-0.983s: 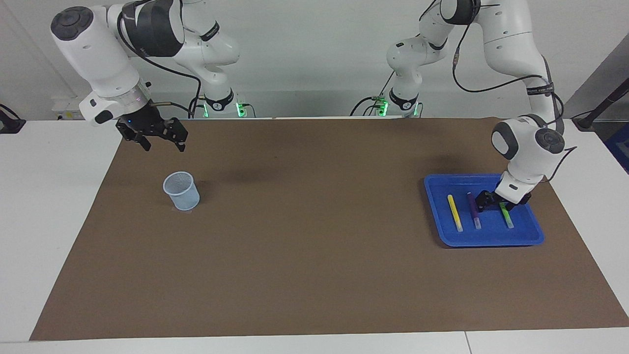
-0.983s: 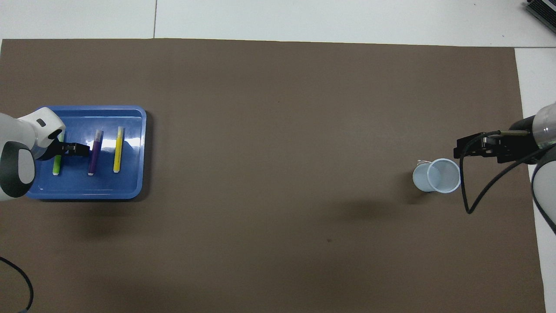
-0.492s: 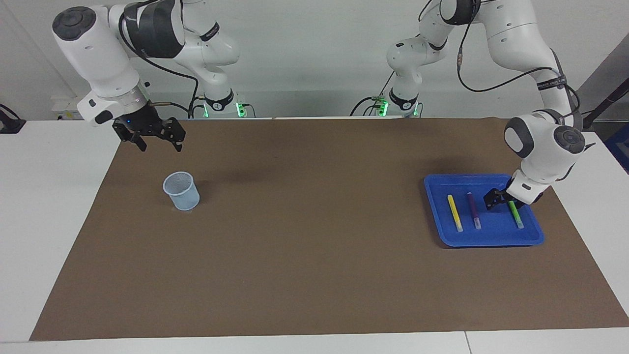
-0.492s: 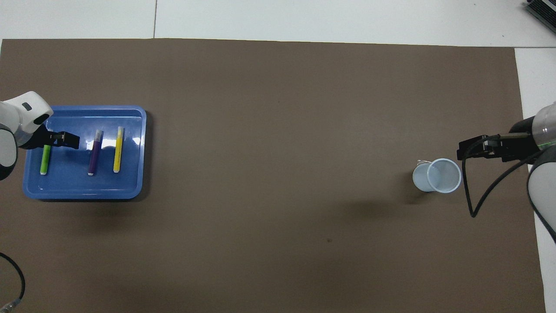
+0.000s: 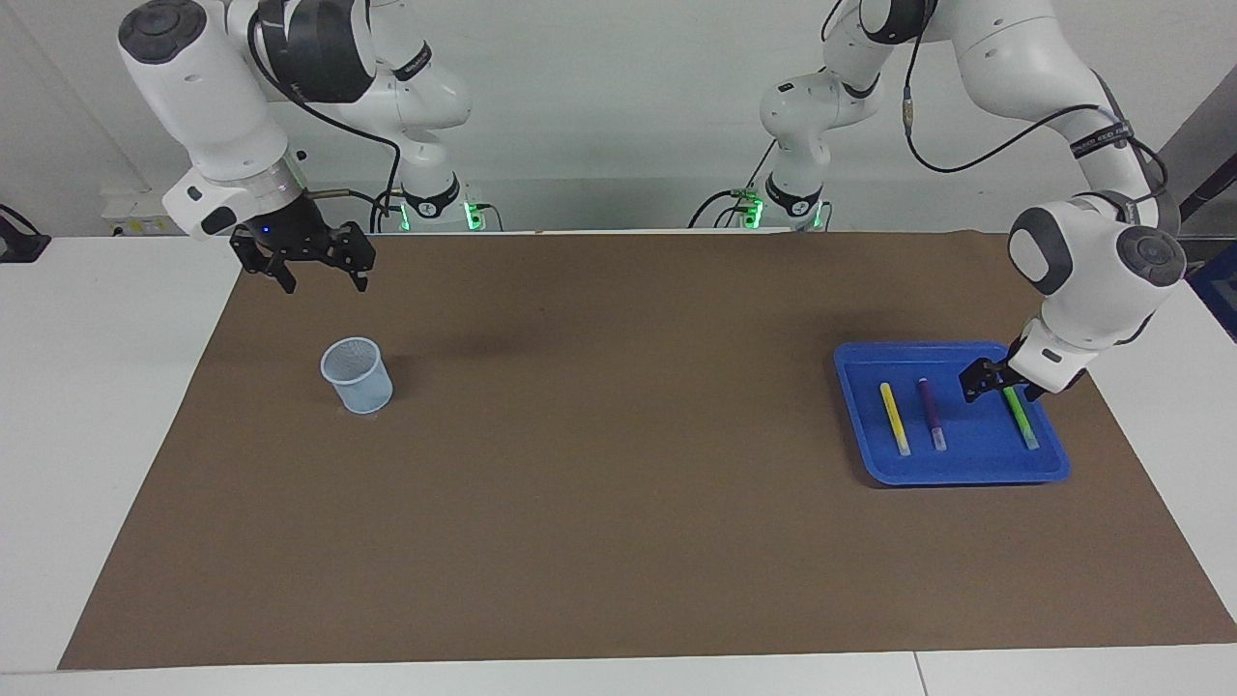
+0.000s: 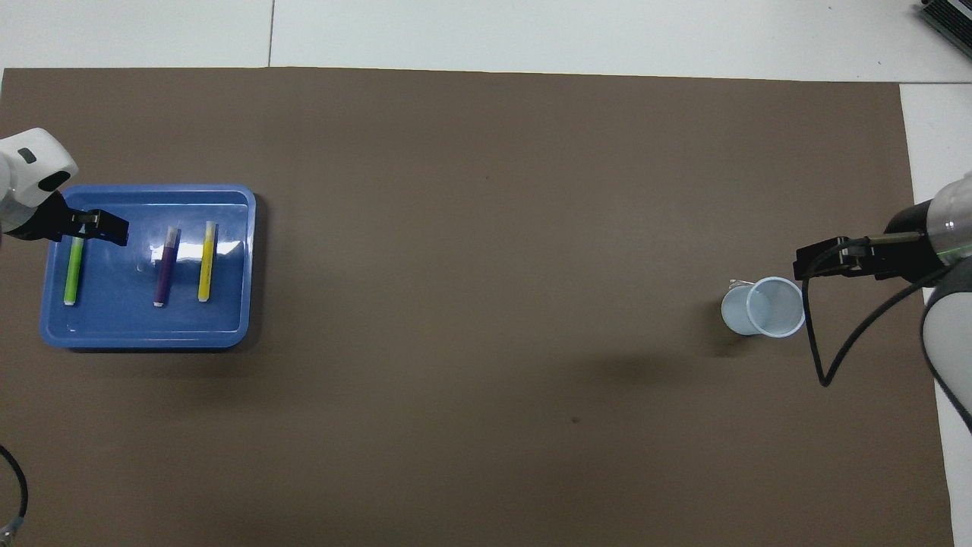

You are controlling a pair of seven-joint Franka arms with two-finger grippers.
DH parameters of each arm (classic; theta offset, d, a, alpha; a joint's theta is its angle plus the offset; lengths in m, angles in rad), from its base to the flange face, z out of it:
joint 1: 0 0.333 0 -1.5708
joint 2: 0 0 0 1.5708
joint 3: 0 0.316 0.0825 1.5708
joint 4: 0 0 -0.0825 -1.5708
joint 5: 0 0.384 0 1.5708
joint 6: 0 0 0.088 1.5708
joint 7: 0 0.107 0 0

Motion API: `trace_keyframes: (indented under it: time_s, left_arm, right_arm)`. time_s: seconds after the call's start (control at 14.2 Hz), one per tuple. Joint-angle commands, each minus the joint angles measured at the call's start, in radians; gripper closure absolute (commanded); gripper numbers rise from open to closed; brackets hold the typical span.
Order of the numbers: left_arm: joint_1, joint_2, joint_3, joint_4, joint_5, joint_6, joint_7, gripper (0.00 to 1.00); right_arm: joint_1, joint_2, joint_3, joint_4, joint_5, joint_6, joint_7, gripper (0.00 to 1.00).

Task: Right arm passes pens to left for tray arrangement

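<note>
The blue tray (image 5: 971,443) lies toward the left arm's end of the table, and also shows in the overhead view (image 6: 121,323). The yellow pen (image 5: 894,418) (image 6: 206,262), the purple pen (image 5: 932,414) (image 6: 164,267) and the green pen (image 5: 1020,419) (image 6: 73,270) lie side by side in it. My left gripper (image 5: 991,379) (image 6: 95,226) hangs open and empty above the green pen's end that is farther from the robots. My right gripper (image 5: 324,275) (image 6: 805,262) is open and empty in the air over the mat, beside the mesh cup.
A pale mesh cup (image 5: 358,375) (image 6: 763,306) stands upright on the brown mat (image 5: 618,483) toward the right arm's end. White table surface borders the mat.
The left gripper has lifted off the green pen and drawn back toward the left arm's end. The green pen now lies farther from the purple pen. The right gripper has barely shifted.
</note>
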Motion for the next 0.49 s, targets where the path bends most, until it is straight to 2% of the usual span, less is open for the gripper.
trace_keyframes:
  time_s: [0.0, 0.28, 0.42]
  left_arm:
    - [-0.046, -0.061, 0.009, 0.053, 0.002, -0.115, -0.010, 0.00]
    - [-0.088, -0.127, -0.005, 0.095, -0.042, -0.201, -0.105, 0.00]
    - [-0.095, -0.189, -0.016, 0.102, -0.087, -0.241, -0.113, 0.00]
  right_arm:
    - [-0.016, 0.006, 0.003, 0.075, -0.021, -0.081, -0.028, 0.00]
    - [-0.016, -0.005, -0.026, 0.059, -0.013, -0.095, -0.028, 0.00]
    - [-0.016, -0.005, -0.024, 0.058, -0.009, -0.095, -0.027, 0.00]
